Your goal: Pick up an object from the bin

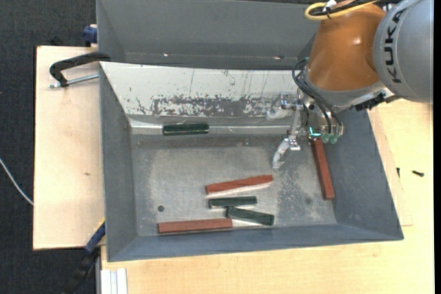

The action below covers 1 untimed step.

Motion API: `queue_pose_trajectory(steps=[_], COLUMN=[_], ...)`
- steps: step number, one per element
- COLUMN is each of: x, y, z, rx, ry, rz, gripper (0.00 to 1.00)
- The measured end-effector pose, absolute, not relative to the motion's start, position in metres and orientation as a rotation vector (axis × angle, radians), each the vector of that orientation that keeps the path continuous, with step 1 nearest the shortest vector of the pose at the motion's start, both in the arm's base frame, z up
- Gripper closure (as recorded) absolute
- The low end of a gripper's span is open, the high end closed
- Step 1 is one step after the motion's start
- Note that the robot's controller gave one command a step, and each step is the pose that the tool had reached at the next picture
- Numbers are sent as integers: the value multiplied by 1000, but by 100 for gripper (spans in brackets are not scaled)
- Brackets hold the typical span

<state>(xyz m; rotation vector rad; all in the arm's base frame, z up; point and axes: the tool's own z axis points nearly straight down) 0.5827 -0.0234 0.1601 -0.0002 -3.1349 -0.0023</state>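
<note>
Leftmost, a dark green flat bar (185,128) lies at the foot of the back wall of the grey metal bin (114,169), well apart from everything else. Mid-floor is a loose cluster: a red-brown flat bar with a pale end (238,184), two short dark green bars (232,202) (251,217) just beside it, and a long red-brown bar (195,225) along the front wall. Right of those, my gripper (302,138) hangs low near the back right corner. I can't tell how wide it is open, and I see nothing in it. Just beside it, a red-brown flat stick (323,171) lies against the right wall; my guess is it slid down the slope. It is the closest candidate, and the wall may crowd a grasp.
</note>
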Motion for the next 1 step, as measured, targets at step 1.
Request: queue_pose_trajectory(steps=[1], x=[584], y=[-23], z=[165], rx=[1], ry=[-3143], rz=[-1], gripper=[0])
